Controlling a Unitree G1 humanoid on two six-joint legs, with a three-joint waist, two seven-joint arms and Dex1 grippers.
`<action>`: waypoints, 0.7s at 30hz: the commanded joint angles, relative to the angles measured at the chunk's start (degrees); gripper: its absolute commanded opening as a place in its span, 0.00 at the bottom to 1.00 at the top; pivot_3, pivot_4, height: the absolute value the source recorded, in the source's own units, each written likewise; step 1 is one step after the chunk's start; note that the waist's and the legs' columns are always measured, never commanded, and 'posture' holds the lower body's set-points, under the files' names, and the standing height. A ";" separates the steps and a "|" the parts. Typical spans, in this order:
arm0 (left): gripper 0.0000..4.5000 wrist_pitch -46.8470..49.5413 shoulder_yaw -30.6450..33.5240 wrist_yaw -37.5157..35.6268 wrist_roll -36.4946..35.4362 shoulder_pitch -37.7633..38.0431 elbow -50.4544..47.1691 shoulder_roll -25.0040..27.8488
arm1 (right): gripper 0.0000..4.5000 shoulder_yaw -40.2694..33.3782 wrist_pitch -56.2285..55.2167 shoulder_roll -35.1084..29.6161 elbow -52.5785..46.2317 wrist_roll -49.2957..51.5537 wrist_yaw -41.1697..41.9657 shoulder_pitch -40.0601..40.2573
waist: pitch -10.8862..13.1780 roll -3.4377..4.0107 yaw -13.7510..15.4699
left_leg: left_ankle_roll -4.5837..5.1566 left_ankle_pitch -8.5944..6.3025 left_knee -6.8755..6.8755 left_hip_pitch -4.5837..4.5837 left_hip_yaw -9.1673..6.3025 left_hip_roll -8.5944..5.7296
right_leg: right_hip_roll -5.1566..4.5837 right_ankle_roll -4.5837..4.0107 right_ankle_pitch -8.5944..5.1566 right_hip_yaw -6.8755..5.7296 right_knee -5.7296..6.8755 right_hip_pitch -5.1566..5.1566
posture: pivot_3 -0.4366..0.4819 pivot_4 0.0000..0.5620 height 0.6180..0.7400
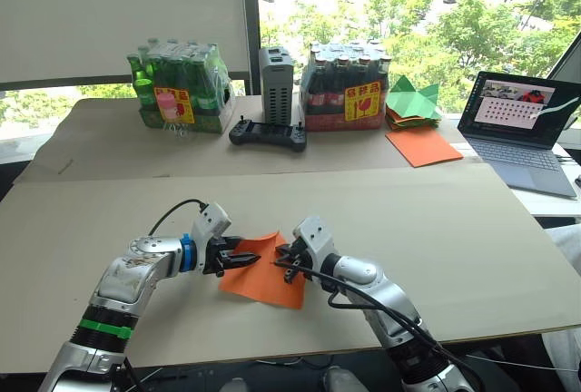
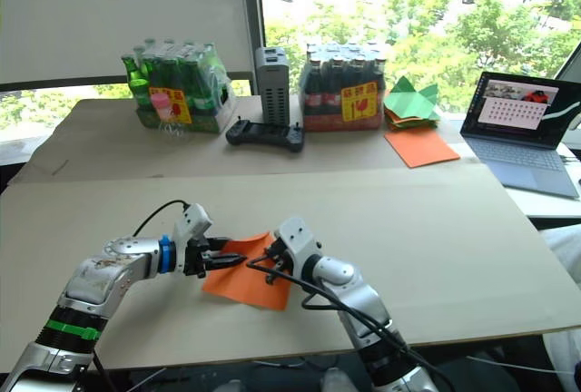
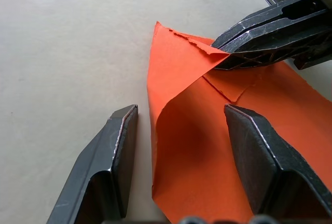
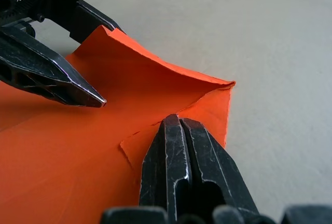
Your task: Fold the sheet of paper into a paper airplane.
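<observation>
Currently, by label:
Sheet of paper [image 1: 263,274]: bright orange, lying on the tabletop [image 1: 436,229] near its front edge, between the two hands; one corner is lifted and curled over toward the middle, with a ragged torn edge.
Right hand [image 1: 285,258]: at 3 o'clock of the sheet, fingers pressed together on the raised corner flap, pinching it.
Left hand [image 1: 243,257]: at 9 o'clock of the sheet, fingers spread, straddling the sheet's far edge; one finger [image 3: 270,162] is over the paper, the other [image 3: 111,154] over bare tabletop. Whether the fingertips touch the paper is hard to say.
Far side, 12 o'clock: green bottle pack [image 1: 180,88], dark bottle pack [image 1: 345,88], grey box [image 1: 277,83], black controller [image 1: 268,132].
Far right, 1–2 o'clock: green paper shapes [image 1: 413,102], bigger orange sheet [image 1: 423,146], open laptop [image 1: 522,129].
</observation>
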 commanded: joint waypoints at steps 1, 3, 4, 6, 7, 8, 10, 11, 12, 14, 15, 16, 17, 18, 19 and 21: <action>0.63 -0.74 -0.19 -0.34 -0.11 -0.84 -2.30 0.06 | 0.00 -0.20 0.15 0.19 -0.23 -0.21 -0.34 -0.71 | 0.00 0.00 0.01 | 0.00 0.00 0.00 0.00 0.00 0.00 | 0.00 0.00 0.00 0.00 0.00 0.00 | 0.48 0.27 1.00; 0.63 -0.79 0.01 -0.14 -0.35 -1.11 -2.27 -0.27 | 0.00 -0.20 0.19 0.20 -0.16 -0.22 -0.51 -0.67 | 0.00 0.00 0.01 | 0.00 0.00 0.00 0.00 0.00 0.00 | 0.00 0.00 0.00 0.00 0.00 0.00 | 0.48 0.27 1.00; 0.63 -0.78 0.41 0.00 -0.70 -1.42 -2.04 -0.61 | 0.00 -0.15 0.21 0.18 -0.15 -0.26 -0.56 -0.62 | 0.00 0.00 0.01 | 0.00 0.00 0.00 0.00 0.00 0.00 | 0.00 0.00 0.00 0.00 0.00 0.00 | 0.48 0.27 1.00; 0.63 -1.07 1.26 0.26 -1.21 -1.99 -1.62 -1.20 | 0.00 -0.09 0.20 0.17 -0.16 -0.29 -0.63 -0.54 | 0.00 0.00 0.07 | 0.00 0.00 0.00 0.00 0.00 0.00 | 0.00 0.00 0.00 0.00 0.00 0.00 | 0.48 0.27 1.00; 0.63 -0.89 1.64 0.51 -1.33 -2.36 -1.32 -1.44 | 0.00 -0.09 0.21 0.18 -0.16 -0.32 -0.66 -0.52 | 0.00 0.00 0.09 | 0.00 0.00 0.00 0.00 0.00 0.00 | 0.00 0.00 0.00 0.00 0.00 0.01 | 0.48 0.27 1.00; 0.63 -0.72 1.96 0.80 -1.37 -2.70 -1.04 -1.67 | 0.00 -0.11 0.24 0.19 -0.18 -0.33 -0.70 -0.48 | 0.00 0.00 0.12 | 0.00 0.00 0.00 0.00 0.00 0.00 | 0.00 0.00 0.00 0.00 0.00 0.01 | 0.48 0.27 1.00; 0.63 -0.66 2.39 1.12 -1.43 -3.17 -0.61 -2.01 | 0.00 -0.12 0.31 0.21 -0.26 -0.37 -0.73 -0.41 | 0.00 0.00 0.07 | 0.00 0.00 0.00 0.00 0.00 0.00 | 0.00 0.00 0.00 0.00 0.00 0.01 | 0.48 0.27 1.00; 0.63 -0.51 2.50 1.14 -1.52 -3.34 -0.52 -2.10 | 0.00 -0.11 0.32 0.21 -0.28 -0.41 -0.77 -0.38 | 0.00 0.00 0.03 | 0.00 0.00 0.00 0.00 0.00 0.00 | 0.00 0.00 0.00 0.00 0.00 0.01 | 0.48 0.27 1.00; 0.63 -0.37 2.58 1.12 -1.55 -3.42 -0.50 -2.17 | 0.00 -0.10 0.33 0.21 -0.30 -0.44 -0.79 -0.35 | 0.00 0.00 0.01 | 0.00 0.00 0.00 0.01 0.00 0.00 | 0.00 0.00 0.00 0.00 0.00 0.01 | 0.48 0.27 1.00; 0.63 -0.23 2.44 0.91 -1.45 -3.41 -0.57 -2.15 | 0.00 -0.07 0.31 0.20 -0.32 -0.49 -0.80 -0.33 | 0.00 0.00 0.01 | 0.00 0.00 0.00 0.01 0.00 0.00 | 0.00 0.00 0.00 0.00 0.01 0.01 | 0.48 0.27 1.00; 0.63 -0.20 2.33 0.91 -1.41 -3.38 -0.60 -2.18 | 0.00 -0.08 0.32 0.24 -0.27 -0.50 -0.82 -0.37 | 0.00 0.00 0.03 | 0.00 0.00 0.00 0.01 -0.01 0.00 | 0.00 0.00 0.00 0.00 0.01 0.01 | 0.48 0.27 1.00; 0.63 -0.22 2.22 0.90 -1.36 -3.34 -0.62 -2.21 | 0.00 -0.08 0.32 0.26 -0.24 -0.51 -0.82 -0.40 | 0.00 0.00 0.03 | 0.00 0.00 0.00 0.01 0.00 0.00 | 0.00 0.00 0.00 0.00 0.01 0.01 | 0.48 0.27 1.00; 0.63 -0.27 2.10 0.86 -1.31 -3.27 -0.65 -2.22 | 0.00 -0.09 0.29 0.27 -0.22 -0.53 -0.84 -0.40 | 0.00 0.00 0.03 | 0.00 0.00 0.00 0.00 -0.01 0.00 | 0.00 0.00 0.00 0.00 0.00 0.01 | 0.48 0.27 1.00; 0.63 -0.30 2.03 0.83 -1.28 -3.23 -0.68 -2.22 | 0.00 -0.10 0.27 0.27 -0.22 -0.56 -0.84 -0.39 | 0.00 0.00 0.03 | 0.00 0.00 0.00 0.01 0.00 0.00 | 0.00 0.00 0.00 0.00 0.00 0.01 | 0.48 0.27 1.00; 0.63 -0.28 1.93 0.77 -1.26 -3.11 -0.69 -2.23 | 0.00 -0.12 0.27 0.29 -0.22 -0.59 -0.85 -0.39 | 0.00 0.00 0.03 | 0.00 0.00 0.00 0.01 -0.01 0.00 | 0.00 0.00 0.00 0.00 0.00 0.01 | 0.48 0.27 1.00; 0.63 -0.31 1.84 0.69 -1.23 -2.95 -0.71 -2.23 | 0.00 -0.15 0.28 0.35 -0.20 -0.66 -0.85 -0.40 | 0.00 0.00 0.03 | 0.00 0.00 0.00 0.01 0.00 0.00 | 0.00 0.00 0.00 0.00 0.01 0.01 | 0.48 0.27 1.00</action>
